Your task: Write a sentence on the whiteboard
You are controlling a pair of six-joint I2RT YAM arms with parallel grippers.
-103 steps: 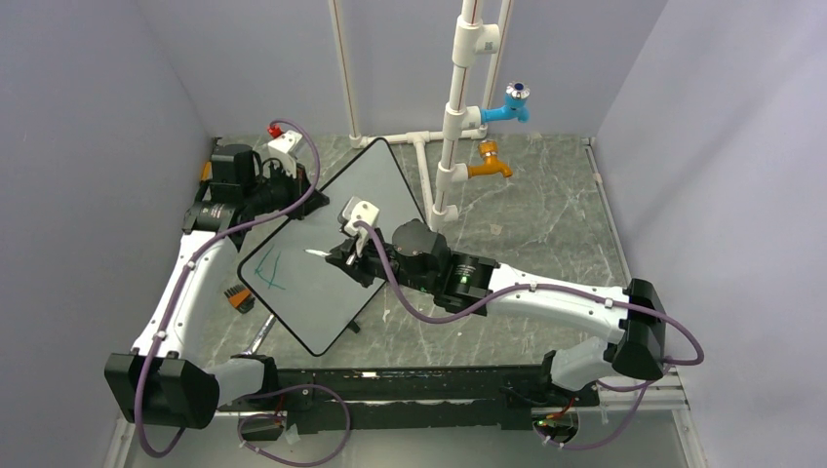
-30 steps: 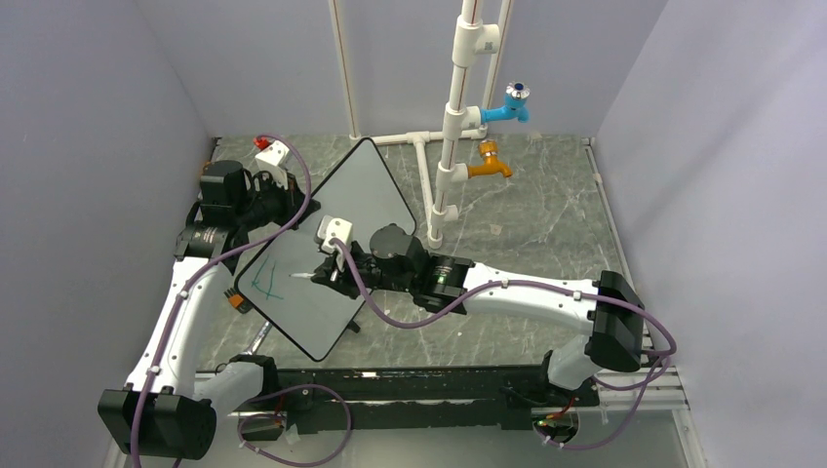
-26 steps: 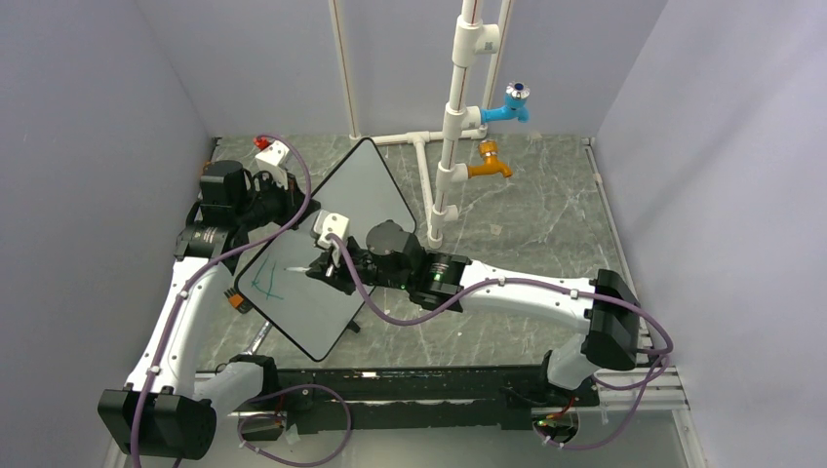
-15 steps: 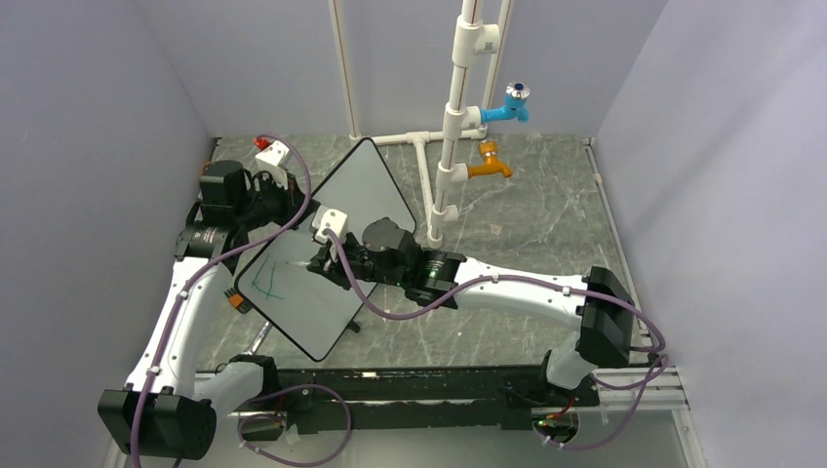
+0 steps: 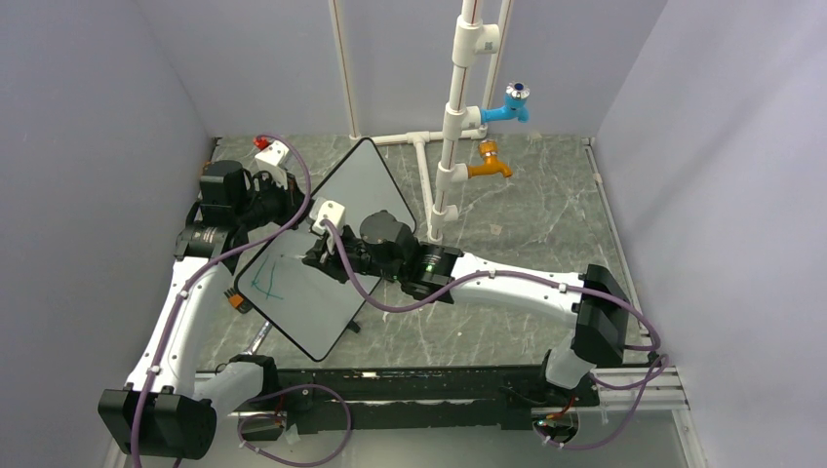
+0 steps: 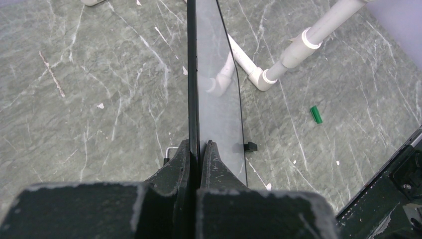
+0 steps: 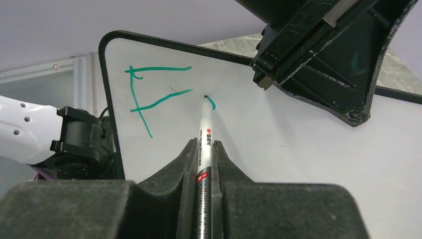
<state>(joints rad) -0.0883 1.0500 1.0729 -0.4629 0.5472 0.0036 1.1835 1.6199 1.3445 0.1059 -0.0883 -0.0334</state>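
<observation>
The whiteboard (image 5: 314,314) stands tilted at the left of the table, and my left gripper (image 5: 290,207) is shut on its upper left rim. From the left wrist the whiteboard (image 6: 215,74) is seen edge-on, with my left gripper (image 6: 198,145) pinching its black rim. My right gripper (image 7: 204,145) is shut on a white marker (image 7: 205,124), whose tip touches the whiteboard (image 7: 298,149). Of the sentence, a green letter F (image 7: 149,94) and a short curved stroke (image 7: 211,102) at the tip show. From above, the F (image 5: 265,281) lies left of my right gripper (image 5: 320,255).
A white pipe stand carries a blue tap (image 5: 515,101) and an orange tap (image 5: 490,166) behind the board. A small green cap (image 6: 315,114) lies on the marble floor. An orange and black object (image 5: 237,298) sits by the board's left corner. Purple walls close three sides.
My right gripper has carried the marker to the left across the board, toward the green F. The left gripper and the board have stayed still over the last second.
</observation>
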